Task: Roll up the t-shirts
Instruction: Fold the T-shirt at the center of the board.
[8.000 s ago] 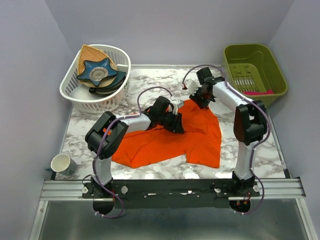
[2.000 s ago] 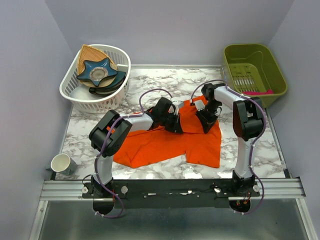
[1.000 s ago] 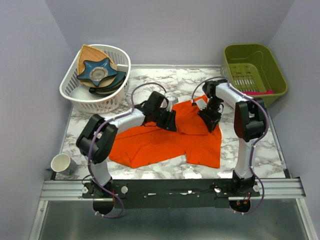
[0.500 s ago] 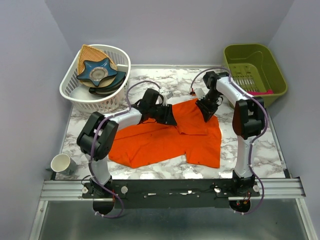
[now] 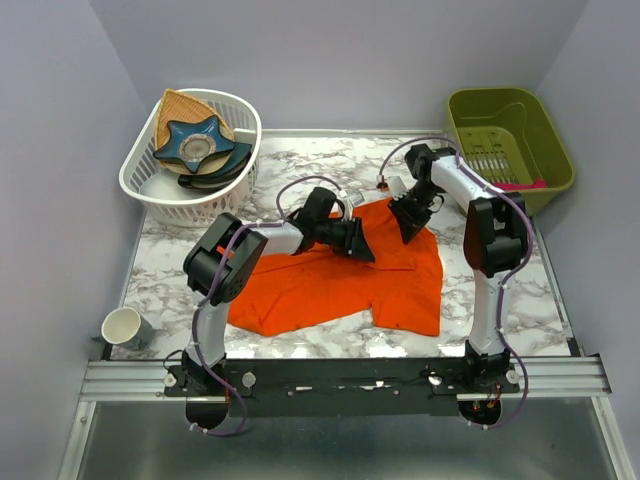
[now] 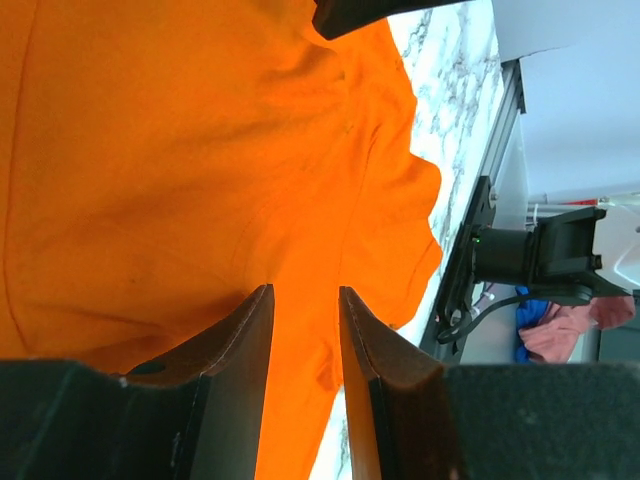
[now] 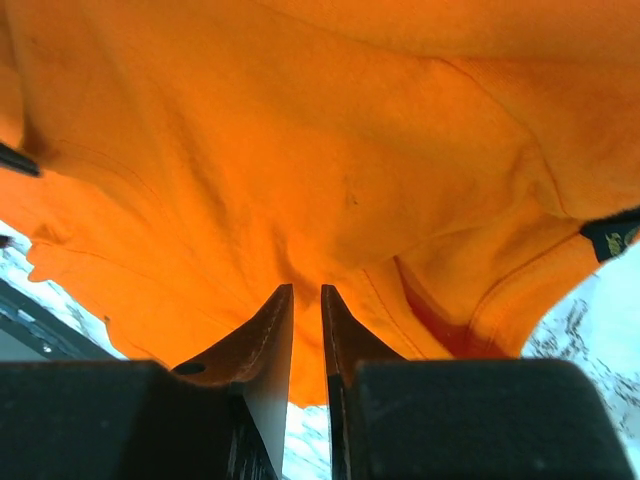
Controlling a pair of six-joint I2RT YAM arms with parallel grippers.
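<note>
The bright orange t-shirt [image 5: 330,285] lies spread and rumpled across the middle of the marble table. My left gripper [image 5: 362,243] is low over its upper middle. In the left wrist view its jaws [image 6: 303,292] stand apart, with orange fabric [image 6: 200,150] showing in the gap. My right gripper [image 5: 408,225] is at the shirt's far right part, near the collar. In the right wrist view its jaws [image 7: 307,288] are nearly together, and a crease of the shirt [image 7: 300,150] runs into their tips.
A white basket [image 5: 140,185] at the back left holds a blue star-shaped dish [image 5: 195,142] and a tan woven piece [image 5: 180,105]. A green bin [image 5: 555,150] stands at the back right. A white cup [image 5: 122,326] sits near the front left edge.
The left gripper has barely moved and both pairs of jaws have narrowed. The right gripper has moved toward the front of the table.
</note>
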